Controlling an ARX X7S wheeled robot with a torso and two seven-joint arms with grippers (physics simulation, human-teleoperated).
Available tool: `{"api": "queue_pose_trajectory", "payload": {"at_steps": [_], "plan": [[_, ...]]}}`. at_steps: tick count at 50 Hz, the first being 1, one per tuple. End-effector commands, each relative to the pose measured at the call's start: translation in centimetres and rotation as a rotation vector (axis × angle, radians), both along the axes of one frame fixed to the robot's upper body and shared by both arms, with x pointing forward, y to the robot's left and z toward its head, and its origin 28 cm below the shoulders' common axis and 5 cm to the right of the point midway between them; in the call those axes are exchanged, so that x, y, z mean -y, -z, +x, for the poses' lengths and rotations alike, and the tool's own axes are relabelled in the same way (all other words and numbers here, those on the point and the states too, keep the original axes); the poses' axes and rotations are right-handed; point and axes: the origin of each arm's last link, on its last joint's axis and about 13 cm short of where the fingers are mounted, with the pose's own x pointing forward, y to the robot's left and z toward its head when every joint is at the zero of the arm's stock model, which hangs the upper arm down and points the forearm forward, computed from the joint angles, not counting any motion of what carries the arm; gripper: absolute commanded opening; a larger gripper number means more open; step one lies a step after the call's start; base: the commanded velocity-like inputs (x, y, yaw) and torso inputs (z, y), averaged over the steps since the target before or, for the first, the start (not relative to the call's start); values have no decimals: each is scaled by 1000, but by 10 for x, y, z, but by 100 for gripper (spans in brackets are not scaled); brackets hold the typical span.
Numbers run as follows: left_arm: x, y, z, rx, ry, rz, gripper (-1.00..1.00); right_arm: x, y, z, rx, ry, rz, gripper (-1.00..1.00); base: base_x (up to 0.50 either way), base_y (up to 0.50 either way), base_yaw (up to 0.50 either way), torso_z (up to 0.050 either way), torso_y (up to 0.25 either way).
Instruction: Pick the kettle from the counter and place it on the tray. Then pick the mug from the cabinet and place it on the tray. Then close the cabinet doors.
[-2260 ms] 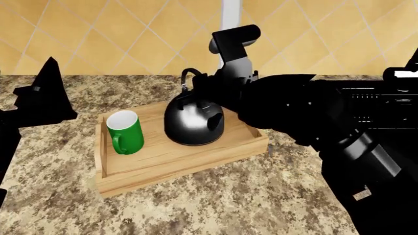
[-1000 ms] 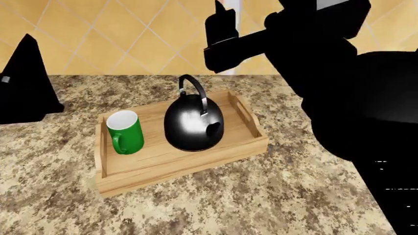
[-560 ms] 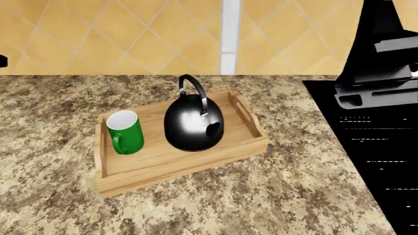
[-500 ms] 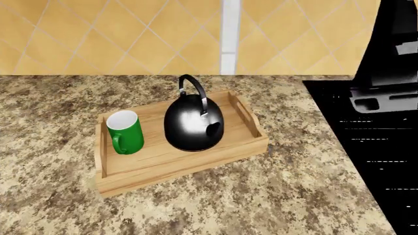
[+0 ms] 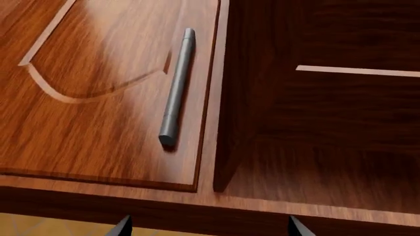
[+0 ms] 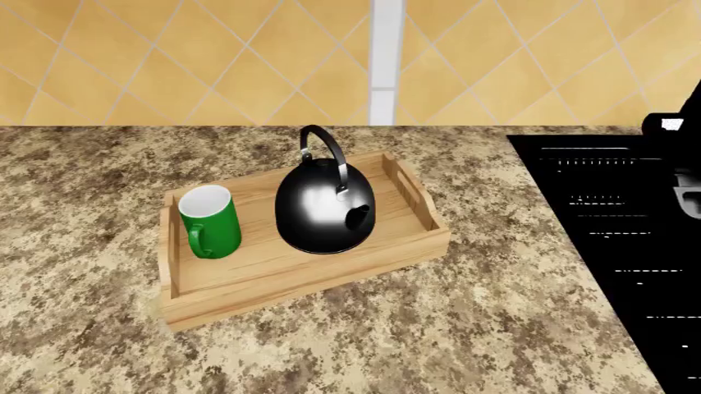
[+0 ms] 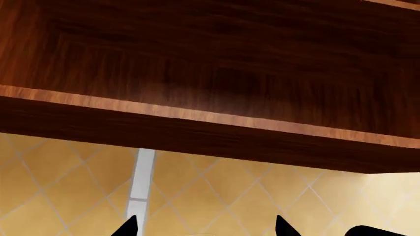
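Observation:
In the head view the dark-steel kettle (image 6: 324, 212) and the green mug (image 6: 209, 222) both stand on the light-wood tray (image 6: 422, 232), which lies on the granite counter (image 6: 460, 328). Neither gripper shows in the head view. In the left wrist view my left gripper (image 5: 207, 230) is open and empty, just below a closed cabinet door (image 5: 111, 98) with a grey bar handle (image 5: 177, 88); beside it the dark cabinet inside (image 5: 328, 108) stands open. In the right wrist view my right gripper (image 7: 203, 228) is open and empty below the cabinet's underside (image 7: 210, 83).
A yellow tiled wall (image 6: 197, 57) with a white strip (image 6: 385, 61) backs the counter. A flat black surface (image 6: 613, 246) lies at the counter's right, with a piece of my right arm (image 6: 681, 164) at the edge.
Both arms have risen out of the head view; the right arm left the kettle and moved up and right. Kettle, mug and tray have not moved.

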Motion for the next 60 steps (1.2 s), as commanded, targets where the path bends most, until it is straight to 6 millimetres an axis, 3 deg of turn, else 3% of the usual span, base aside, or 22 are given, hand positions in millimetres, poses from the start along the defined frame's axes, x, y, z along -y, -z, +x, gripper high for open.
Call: {"api": "queue_pose_trajectory", "payload": {"at_steps": [1,60], "plan": [[-1,3,1,0,-6,-2,100,1,3,0,0,-1,33,100,0,-152,0,0,0],[-2,11,8,-24,-4,-14,100,3,1,-3,20,-1,61,100,-1,-500,0,0,0]]}}
